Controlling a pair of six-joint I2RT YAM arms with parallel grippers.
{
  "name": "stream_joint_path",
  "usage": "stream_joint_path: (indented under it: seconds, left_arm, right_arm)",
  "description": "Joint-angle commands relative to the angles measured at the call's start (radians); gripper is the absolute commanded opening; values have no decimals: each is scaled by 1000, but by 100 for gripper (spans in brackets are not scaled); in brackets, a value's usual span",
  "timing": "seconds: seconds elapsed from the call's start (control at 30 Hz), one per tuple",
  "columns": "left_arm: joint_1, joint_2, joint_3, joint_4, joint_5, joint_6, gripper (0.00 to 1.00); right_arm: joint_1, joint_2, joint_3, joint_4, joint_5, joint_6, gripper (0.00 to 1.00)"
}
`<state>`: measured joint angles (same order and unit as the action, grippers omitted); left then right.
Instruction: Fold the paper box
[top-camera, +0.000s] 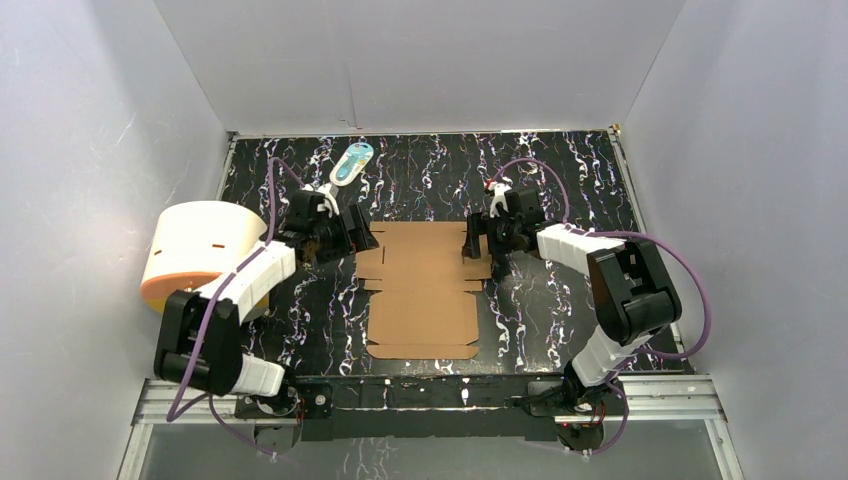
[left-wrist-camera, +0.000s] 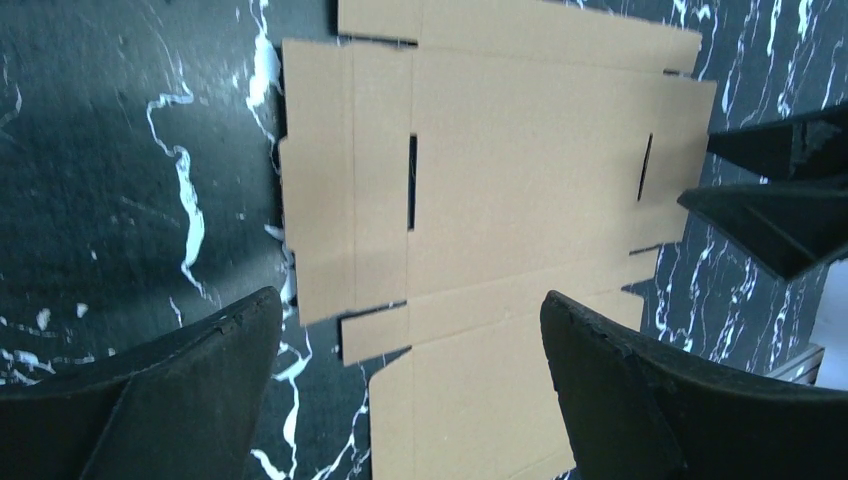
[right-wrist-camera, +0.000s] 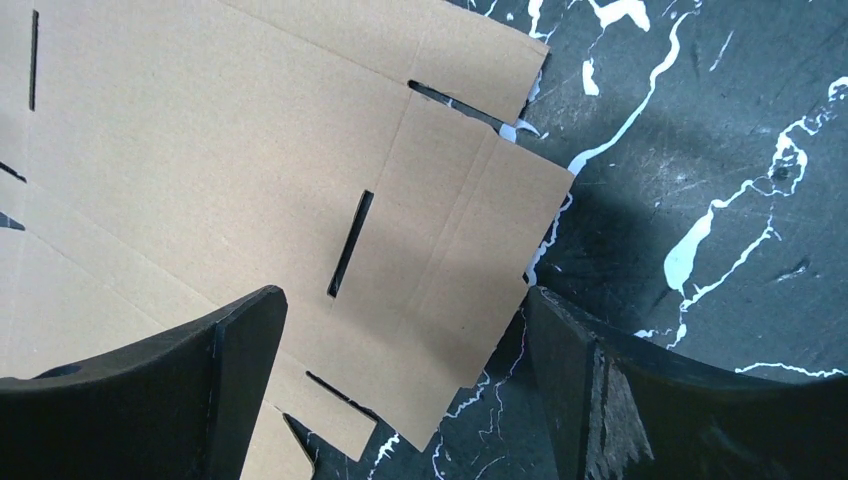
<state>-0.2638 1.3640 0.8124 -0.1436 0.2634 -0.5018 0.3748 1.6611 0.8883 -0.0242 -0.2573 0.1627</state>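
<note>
Looking down, you have white walls (top-camera: 400, 60) closing in a black table (top-camera: 570, 180) veined with white. At its left edge stands a white-and-orange cylinder (top-camera: 200, 250); you cannot see inside it. The paper box (top-camera: 425, 290) lies flat and unfolded at the table's middle, between your arms. It is plain brown cardboard, creased, with slots, flaps and tabs cut along its sides. Your left gripper (top-camera: 350, 235) hangs over its far left flap and your right gripper (top-camera: 478, 240) over its far right flap. Both have their jaws spread wide, holding nothing. A small teal-white packet (top-camera: 352, 163) lies near the back wall.
</note>
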Motion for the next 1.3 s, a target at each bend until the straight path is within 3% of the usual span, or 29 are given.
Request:
stream_joint_path:
  seconds: [0.0, 0.3, 0.67, 1.27]
  left_arm:
    - [38, 75, 108, 5, 17, -33, 98]
    - [89, 270, 304, -20, 99, -5, 98]
    - [94, 488, 430, -36, 183, 17, 98]
    - [94, 632, 509, -20, 262, -12, 96]
  right_arm:
    - [0, -35, 20, 94, 5, 41, 99]
    - [-3, -86, 36, 130, 104, 77, 99]
    - [-1, -42, 54, 251, -63, 109, 99]
    - [7, 160, 97, 351, -212, 173, 98]
